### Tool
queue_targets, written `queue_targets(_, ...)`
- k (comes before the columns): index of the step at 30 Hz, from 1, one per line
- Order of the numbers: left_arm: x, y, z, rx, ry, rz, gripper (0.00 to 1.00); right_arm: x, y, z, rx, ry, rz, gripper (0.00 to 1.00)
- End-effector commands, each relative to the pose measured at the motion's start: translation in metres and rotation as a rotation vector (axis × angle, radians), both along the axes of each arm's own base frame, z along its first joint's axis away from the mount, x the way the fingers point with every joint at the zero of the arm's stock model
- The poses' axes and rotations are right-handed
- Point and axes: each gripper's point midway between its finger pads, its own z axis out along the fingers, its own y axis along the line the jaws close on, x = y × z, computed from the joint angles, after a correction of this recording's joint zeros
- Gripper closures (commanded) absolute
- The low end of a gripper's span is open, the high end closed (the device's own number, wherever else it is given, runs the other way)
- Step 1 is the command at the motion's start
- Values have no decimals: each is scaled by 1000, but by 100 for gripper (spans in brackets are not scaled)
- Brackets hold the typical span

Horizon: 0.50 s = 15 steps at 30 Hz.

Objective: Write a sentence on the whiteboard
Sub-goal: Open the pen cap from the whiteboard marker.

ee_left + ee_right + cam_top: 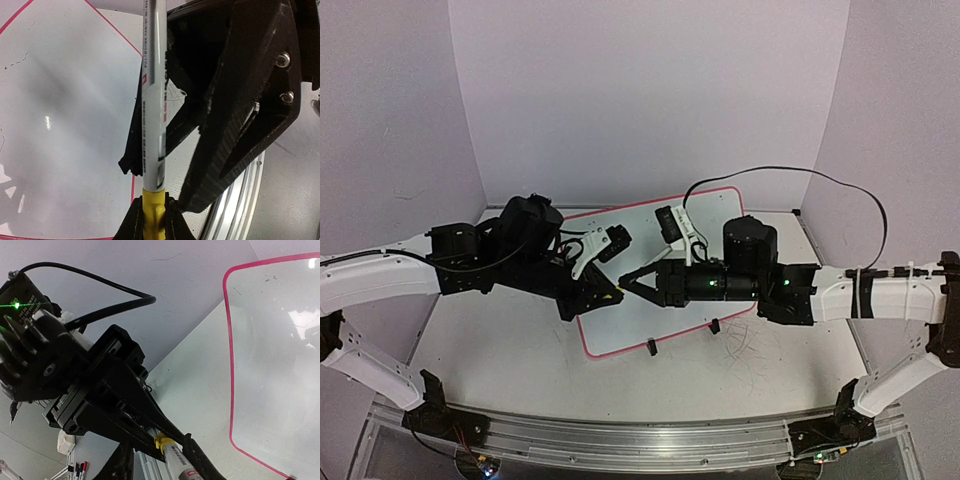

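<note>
The whiteboard (620,330), glossy white with a pink-red rim, lies tilted at mid-table; it also shows in the left wrist view (65,125) and the right wrist view (280,365). I see no yellow sentence on the parts in view. Both grippers meet over its left part. My left gripper (610,290) (152,220) is shut on the yellow cap (152,207) (162,441) of a white marker (154,100) (179,469). My right gripper (628,283) (159,455) straddles the marker's barrel. One finger lies against the barrel, with a gap to the other.
The board's black stand legs (651,347) stick out at its near edge. Grey scribbles (750,345) mark the tabletop to the right. An aluminium rail (620,440) runs along the near edge. Spare markers (80,469) lie off the table. Walls close three sides.
</note>
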Motion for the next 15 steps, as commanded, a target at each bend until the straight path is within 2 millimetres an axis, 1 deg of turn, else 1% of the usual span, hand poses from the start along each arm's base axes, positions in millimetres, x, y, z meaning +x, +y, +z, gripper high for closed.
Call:
queue_targets(1,-8,-3,15,-51,-24,-43,100,4,-3,37,121,-34,-20,70)
queue_targets(4,-8,-3,15,-52,-22,-45,100,8,-2,34,117,-18,-37,80)
queue_targets(6,-8,-3,14,-50,-19,-46,100,12,-4,33,118,-10,-65,83)
queue_targets(11,-9,-3,13,-48,-16,-45,100,17,-6,36,128,3,-87,75)
queue_targets(15,-8,-4,12,-44,-16,-46,100,19,-8,38,131,7,-104,73)
